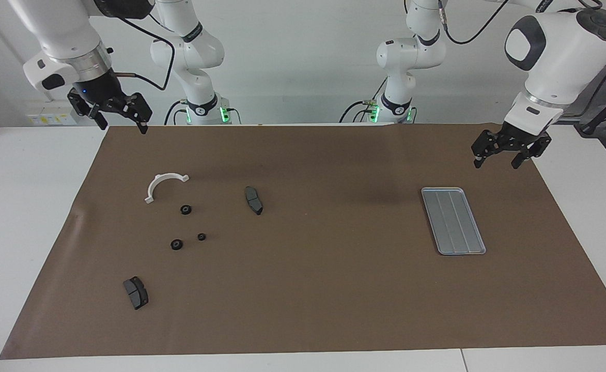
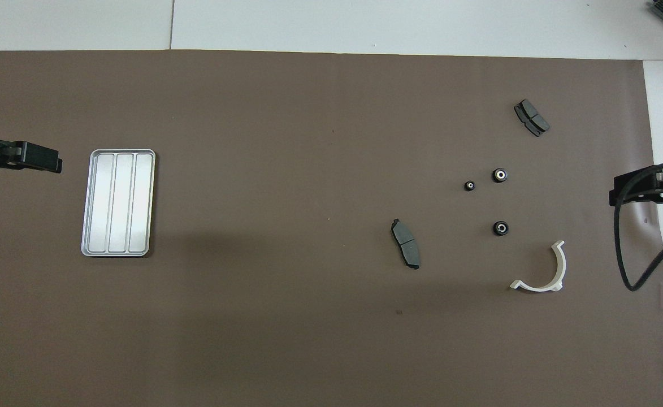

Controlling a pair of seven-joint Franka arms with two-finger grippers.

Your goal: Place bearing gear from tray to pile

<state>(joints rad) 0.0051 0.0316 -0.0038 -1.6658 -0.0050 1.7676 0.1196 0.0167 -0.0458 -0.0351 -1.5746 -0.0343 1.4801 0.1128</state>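
I see both tools wide and holding nothing, left tool [image 1: 500, 154] raised near the tray [image 1: 453, 220], right tool [image 1: 119, 114] over the mat's [image 1: 313, 289] edge.

Bright, even overhead light, soft arm shadows on the brown mat [image 1: 303, 289], mild sheen on the tray [image 2: 118, 202].

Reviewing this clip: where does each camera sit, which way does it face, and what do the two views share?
Facing view: high across the table, facing the robots; both arms show in part, left gripper and right gripper raised, open, empty.
Overhead view: above the robots' end, looking steeply down and forward; only the left gripper's tip and the right gripper's tip show.
Shared: the tray, the pile, brown mat, half a turn apart.
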